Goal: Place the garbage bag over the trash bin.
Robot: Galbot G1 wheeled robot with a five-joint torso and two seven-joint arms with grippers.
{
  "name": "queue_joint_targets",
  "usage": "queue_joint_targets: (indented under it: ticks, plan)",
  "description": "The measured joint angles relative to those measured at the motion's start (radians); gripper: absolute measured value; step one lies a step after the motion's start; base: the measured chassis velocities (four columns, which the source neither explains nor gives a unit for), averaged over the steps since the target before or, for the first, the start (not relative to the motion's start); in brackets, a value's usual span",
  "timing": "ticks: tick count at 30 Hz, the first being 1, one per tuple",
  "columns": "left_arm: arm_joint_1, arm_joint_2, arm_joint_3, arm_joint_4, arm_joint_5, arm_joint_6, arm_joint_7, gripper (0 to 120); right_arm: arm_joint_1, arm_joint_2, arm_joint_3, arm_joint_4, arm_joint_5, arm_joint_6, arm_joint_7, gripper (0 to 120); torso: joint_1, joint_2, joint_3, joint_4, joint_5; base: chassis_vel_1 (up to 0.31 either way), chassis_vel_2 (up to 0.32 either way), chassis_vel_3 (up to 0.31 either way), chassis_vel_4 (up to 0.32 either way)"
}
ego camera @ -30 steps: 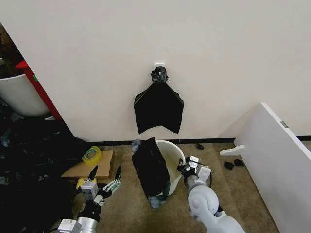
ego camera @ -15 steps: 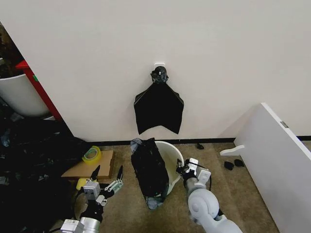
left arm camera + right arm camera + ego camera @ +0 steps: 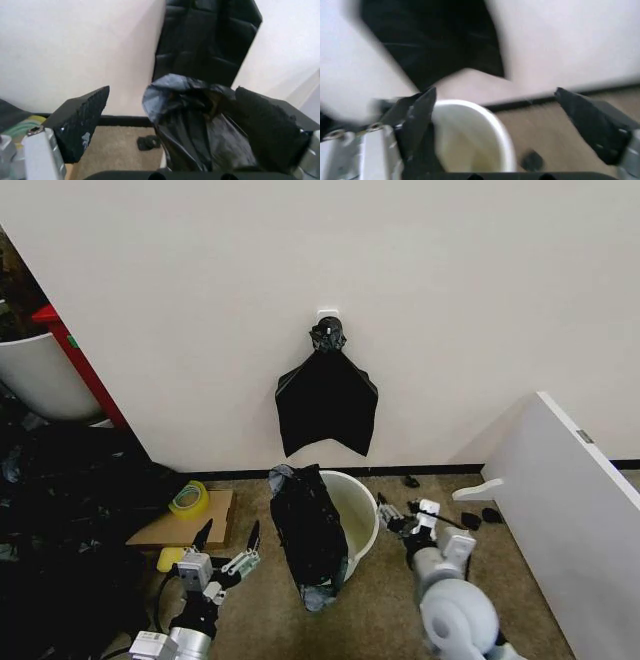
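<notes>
Right gripper [image 3: 408,515] sat open, empty, just right of the trash bin [image 3: 362,515]; left gripper [image 3: 228,542] open, left of it. Garbage bag [image 3: 308,530] draped over the bin's left rim.

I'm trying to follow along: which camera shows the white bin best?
The head view: the whole bin shows, with the bag draped over its left side. The right wrist view gives a blurred rim and inside; in the left wrist view the bag hides nearly all of it.
</notes>
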Motion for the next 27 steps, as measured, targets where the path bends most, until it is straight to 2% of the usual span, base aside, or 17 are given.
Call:
queue_joint_targets:
  ticks: [2, 6, 14, 18, 20, 22, 25, 27]
  plan:
    - [-0.005, 0.0, 0.016, 0.003, 0.006, 0.01, -0.003, 99, -0.001, -0.033, -0.036, 0.029, -0.03, -0.027, -0.109, 98, 0.0, 0.0, 0.0, 0.0001, 0.0002, 0.0, 0.0, 0.0, 0.0]
    - [-0.009, -0.003, 0.04, 0.014, 0.009, 0.027, -0.011, 99, 0.051, -0.059, -0.11, -0.013, -0.068, -0.103, -0.21, 100, 0.0, 0.0, 0.0, 0.0002, 0.0004, 0.0, 0.0, 0.0, 0.0]
    - [-0.011, -0.016, 0.067, 0.03, 0.01, 0.044, -0.02, 99, 0.17, -0.05, -0.177, -0.134, -0.063, -0.163, -0.22, 100, 0.0, 0.0, 0.0, 0.0003, 0.0002, 0.0, 0.0, 0.0, 0.0]
    - [-0.026, -0.018, 0.093, 0.038, 0.013, 0.059, -0.025, 99, 0.21, -0.046, -0.196, -0.176, -0.059, -0.163, -0.215, 85, 0.0, 0.0, 0.0, 0.0001, 0.0001, 0.0, 0.0, 0.0, 0.0]
    - [-0.032, -0.018, 0.1, 0.041, 0.014, 0.063, -0.028, 99, 0.215, -0.045, -0.2, -0.178, -0.058, -0.163, -0.215, 82, 0.0, 0.0, 0.0, 0.0, 0.0001, 0.0, 0.0, 0.0, 0.0]
    - [-0.048, -0.017, 0.116, 0.045, 0.015, 0.077, -0.035, 99, 0.229, -0.039, -0.212, -0.185, -0.058, -0.164, -0.212, 70, 0.0, 0.0, 0.0, 0.0, 0.0001, 0.0, 0.0, 0.0, 0.0]
    - [-0.056, -0.013, 0.123, 0.045, 0.013, 0.086, -0.036, 99, 0.234, -0.037, -0.218, -0.19, -0.059, -0.166, -0.209, 64, 0.0, 0.0, 0.0, 0.0002, 0.0001, 0.0, 0.0, 0.0, 0.0]
    - [-0.074, 0.0, 0.129, 0.045, -0.021, 0.119, -0.032, 99, 0.235, -0.035, -0.221, -0.197, -0.061, -0.166, -0.201, 52, 0.0, 0.0, 0.0, 0.0, 0.0002, 0.0, 0.0, 0.0, 0.0]
